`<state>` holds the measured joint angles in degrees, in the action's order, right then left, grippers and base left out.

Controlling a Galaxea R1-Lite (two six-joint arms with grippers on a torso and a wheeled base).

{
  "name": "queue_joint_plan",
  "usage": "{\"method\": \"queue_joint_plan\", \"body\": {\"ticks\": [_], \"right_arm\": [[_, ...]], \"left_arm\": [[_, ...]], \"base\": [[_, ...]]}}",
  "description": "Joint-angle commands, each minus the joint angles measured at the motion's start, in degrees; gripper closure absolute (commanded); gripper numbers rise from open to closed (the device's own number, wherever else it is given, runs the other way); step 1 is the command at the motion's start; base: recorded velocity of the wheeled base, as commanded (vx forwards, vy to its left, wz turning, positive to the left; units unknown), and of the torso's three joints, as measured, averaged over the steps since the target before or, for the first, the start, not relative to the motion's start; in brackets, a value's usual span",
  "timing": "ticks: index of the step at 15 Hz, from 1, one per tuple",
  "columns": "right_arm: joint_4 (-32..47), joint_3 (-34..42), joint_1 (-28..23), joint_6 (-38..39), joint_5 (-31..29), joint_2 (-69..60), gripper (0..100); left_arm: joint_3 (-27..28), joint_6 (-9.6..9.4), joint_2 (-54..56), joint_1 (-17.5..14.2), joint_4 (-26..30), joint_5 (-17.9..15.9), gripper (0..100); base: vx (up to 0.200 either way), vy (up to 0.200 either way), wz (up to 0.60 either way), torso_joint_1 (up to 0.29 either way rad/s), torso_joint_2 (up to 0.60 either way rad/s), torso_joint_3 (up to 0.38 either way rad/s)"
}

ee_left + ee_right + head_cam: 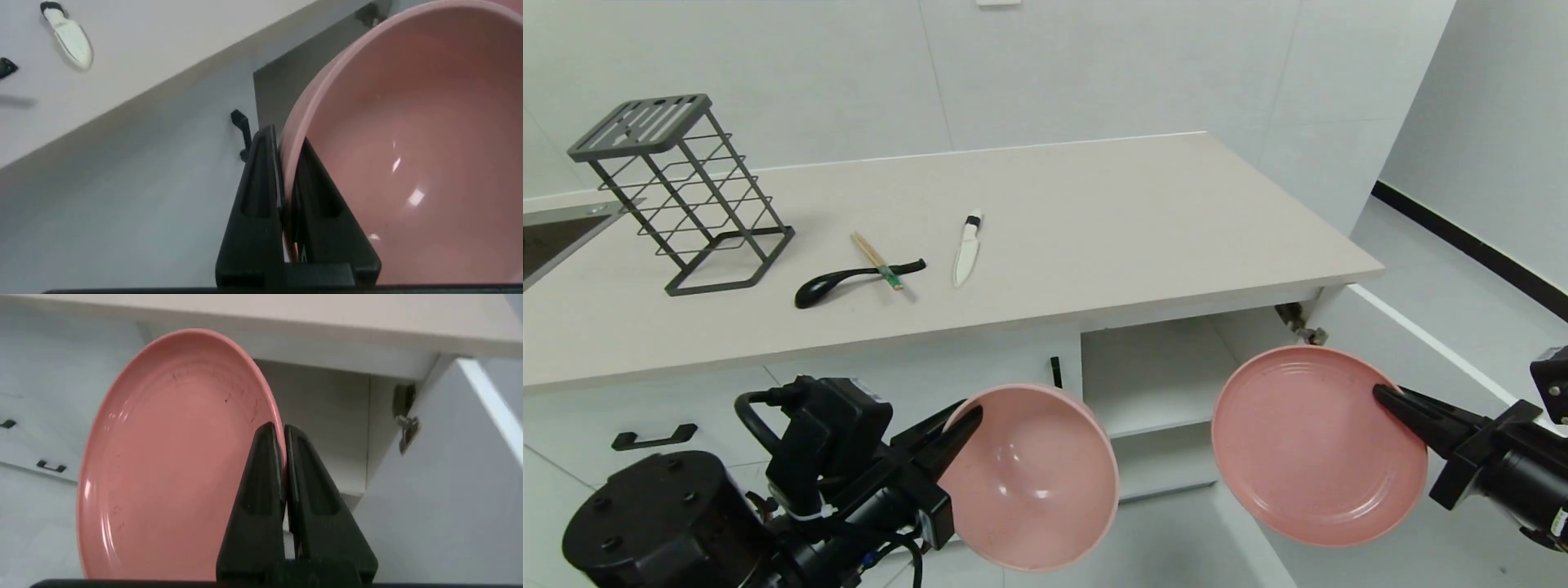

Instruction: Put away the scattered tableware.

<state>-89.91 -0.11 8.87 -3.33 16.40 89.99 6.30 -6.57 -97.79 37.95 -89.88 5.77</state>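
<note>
A pale beige countertop (1111, 204) spans the middle of the head view, backed at 12 o'clock by a white tiled wall (1111, 65). At 9 o'clock a dark recess, probably a sink (551, 237), is set into it. Below, at 5 o'clock, a white cabinet (1152, 359) stands open with one shelf (1160, 416) — its door (1356, 331) swung out toward 4 o'clock. A black handle (654, 437) sits at 8 o'clock. At 3 o'clock, grey floor (1445, 278) meets a black baseboard (1470, 249).

The left gripper (974, 415) sits at 7 o'clock in the head view and points toward 2 o'clock, its jaws clamped on the rim of the pink bowl (1037, 482). The right gripper (1380, 394) sits at 4 o'clock and points toward 10 o'clock, its jaws clamped on the rim of the pink plate (1307, 445).
</note>
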Motion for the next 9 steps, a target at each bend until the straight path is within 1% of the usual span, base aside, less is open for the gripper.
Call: {"method": "queue_joint_plan", "body": {"ticks": [1, 2, 3, 5, 6, 7, 9], "right_arm": [[-0.1, -0.1, 1.2, 0.0, 0.0, 1.9, 100], [-0.1, 0.0, 1.8, -0.1, 0.0, 2.7, 100], [-0.1, -0.1, 2.0, 0.0, 0.0, 3.6, 100], [-0.1, -0.2, 2.0, 0.0, 0.0, 5.3, 100], [-0.1, -0.4, 2.0, 0.0, 0.1, 5.8, 100], [-0.1, -1.3, 2.0, 0.0, 0.1, 7.0, 100], [-0.1, -3.3, 2.2, 0.0, 0.1, 8.8, 100]], "left_arm": [[-0.4, -0.02, 0.6, 0.0, -0.1, 0.0, 100], [-0.4, -0.02, 0.7, -0.2, -0.1, 0.0, 100], [-0.3, -0.02, 0.8, -1.1, -0.1, 0.0, 100], [-0.2, -0.02, 1.6, -4.6, -0.1, 0.0, 100], [-0.4, 0.07, 2.0, -5.4, -0.1, 0.0, 100], [-0.9, 0.07, 3.1, -6.2, -0.1, 0.0, 100], [-2.2, -0.02, 4.5, -6.7, -0.1, 0.0, 100]], "base": [[0.000, 0.000, 0.00, -0.251, 0.50, 0.237], [0.000, 0.000, 0.00, -0.266, 0.50, 0.246], [0.000, 0.000, 0.00, -0.256, 0.49, 0.242], [0.000, 0.000, 0.00, -0.256, 0.49, 0.234], [0.000, 0.000, 0.00, -0.251, 0.50, 0.242], [0.000, 0.000, 0.00, -0.256, 0.48, 0.232], [0.000, 0.000, 0.00, -0.251, 0.48, 0.215]]}}
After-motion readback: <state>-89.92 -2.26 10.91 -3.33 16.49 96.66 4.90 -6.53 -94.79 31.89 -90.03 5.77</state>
